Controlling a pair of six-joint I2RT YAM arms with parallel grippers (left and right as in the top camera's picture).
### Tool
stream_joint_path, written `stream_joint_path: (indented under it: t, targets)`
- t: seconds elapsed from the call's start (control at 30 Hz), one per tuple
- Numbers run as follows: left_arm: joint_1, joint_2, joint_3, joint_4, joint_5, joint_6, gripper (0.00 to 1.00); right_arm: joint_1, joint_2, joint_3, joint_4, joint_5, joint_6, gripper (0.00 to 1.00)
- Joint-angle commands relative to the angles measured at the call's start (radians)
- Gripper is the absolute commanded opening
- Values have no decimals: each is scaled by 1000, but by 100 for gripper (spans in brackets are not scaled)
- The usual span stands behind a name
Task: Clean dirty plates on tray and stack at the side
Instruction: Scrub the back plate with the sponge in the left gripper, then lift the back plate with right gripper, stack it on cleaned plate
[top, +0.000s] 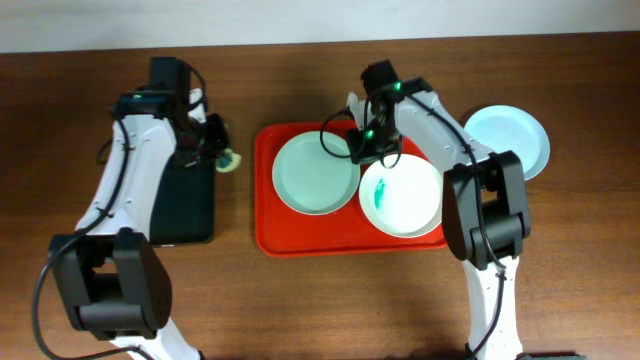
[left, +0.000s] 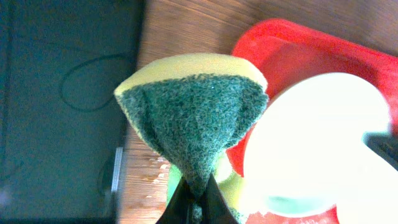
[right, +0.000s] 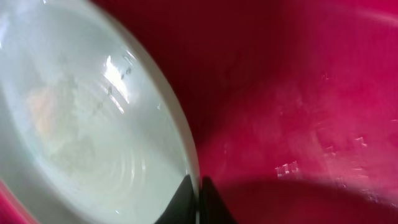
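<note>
While the right pincer (right: 199, 196) nips just the rim of the mint plate (top: 316, 172), lifting could let it slip onto the tray (top: 263, 195). The left pincer (left: 198, 200) clamps the sponge (left: 193, 112).

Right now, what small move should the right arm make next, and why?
Probably lift the pale mint plate slightly off the tray: the right claw looks pinched on its rim, and the left claw holds the sponge ready beside the tray.
</note>
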Motion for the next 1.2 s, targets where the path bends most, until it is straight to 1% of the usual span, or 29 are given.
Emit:
stream_joint_path:
  t: [0.0, 0.1, 0.17, 0.2, 0.23, 0.27, 0.3, 0.47, 0.5, 0.53, 0.57, 0.7, 0.77, 0.83, 0.93, 0.97, 1.03, 1.07, 1.13, 1.17]
  targets:
    - [-69, -3, -5, 3, 30, 21, 0, 4, -17, -71, 73, -16, 58, 4]
    - [-157, -2, -11, 20, 29, -27, 0, 5, -17, -80, 100, -16, 58, 4]
    - [-221, 2, -30, 61, 29, -46, 0, 12, -17, -81, 111, -16, 59, 4]
    - [-251, 7, -51, 96, 29, -52, 0, 16, -17, -81, 112, -16, 63, 4]
    - [-289, 15, -93, 148, 29, -95, 0, 23, -17, -81, 112, -16, 75, 4]
    - [-313, 24, -129, 193, 29, -114, 0, 25, -17, -81, 112, -16, 77, 4]
    - [-335, 33, -165, 240, 29, -114, 0, 29, -17, -81, 112, -16, 77, 4]
    - [-353, 118, -285, 407, 4, -114, 0, 32, -17, -81, 112, -16, 77, 4]
    - [-353, 132, -296, 418, -27, -114, 0, 32, -17, -81, 112, -16, 77, 4]
    - [-353, 153, -300, 407, -117, -113, 0, 32, -17, -81, 111, -16, 77, 4]
    - [-352, 157, -300, 371, -255, -113, 0, 32, -17, -81, 111, -16, 76, 4]
    - [-343, 154, -293, 293, -559, -113, 0, 29, -17, -81, 111, -13, 76, 4]
    - [-328, 145, -277, 252, -648, -113, 0, 29, -17, -81, 108, 31, 76, 4]
    - [-315, 126, -249, 233, -687, -113, 0, 29, -17, -81, 101, 65, 75, 4]
    - [-288, 68, -180, 230, -681, -113, 0, 30, -19, -80, 100, 91, 72, 4]
    - [-274, 45, -153, 223, -644, -113, 0, 31, -24, -77, 98, 93, 42, 4]
    - [-224, -3, -124, 214, -517, -113, 0, 36, -56, -68, 84, 106, 1, 4]
    - [-183, -30, -123, 214, -439, -114, 0, 45, -91, -68, 82, 171, 1, 4]
    - [-99, -63, -123, 197, -331, -114, 0, 75, -153, -68, 75, 321, -8, 4]
    - [-48, -69, -123, 180, -289, -113, 0, 107, -203, -68, 69, 459, -26, 4]
